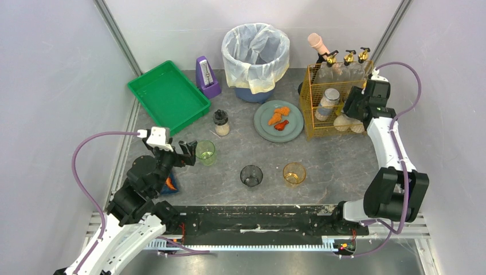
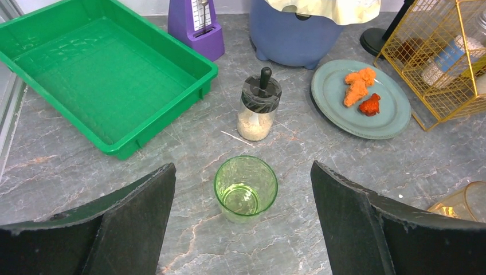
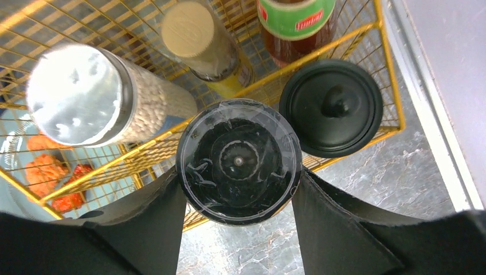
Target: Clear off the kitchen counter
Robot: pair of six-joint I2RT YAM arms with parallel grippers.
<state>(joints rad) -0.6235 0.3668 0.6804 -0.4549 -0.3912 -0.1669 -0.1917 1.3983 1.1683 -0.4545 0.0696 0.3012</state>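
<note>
Our left gripper (image 1: 189, 153) gapes just short of a green glass (image 1: 205, 152); our right gripper (image 3: 238, 177) clamps a black-lidded jar (image 3: 238, 160) by the bottle-filled basket (image 1: 312, 114) on the counter (image 1: 332, 160), which runs left-right.

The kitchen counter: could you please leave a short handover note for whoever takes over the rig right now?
Left gripper: jaws open, short of the green glass, not touching it.
Right gripper: jaws closed on a black-lidded jar at the wire basket's edge.
The kitchen counter holds the dark glass, amber glass, plate of food and shaker; the green tray holds nothing.
Done: nothing visibly put away. Left: almost everything.
</note>
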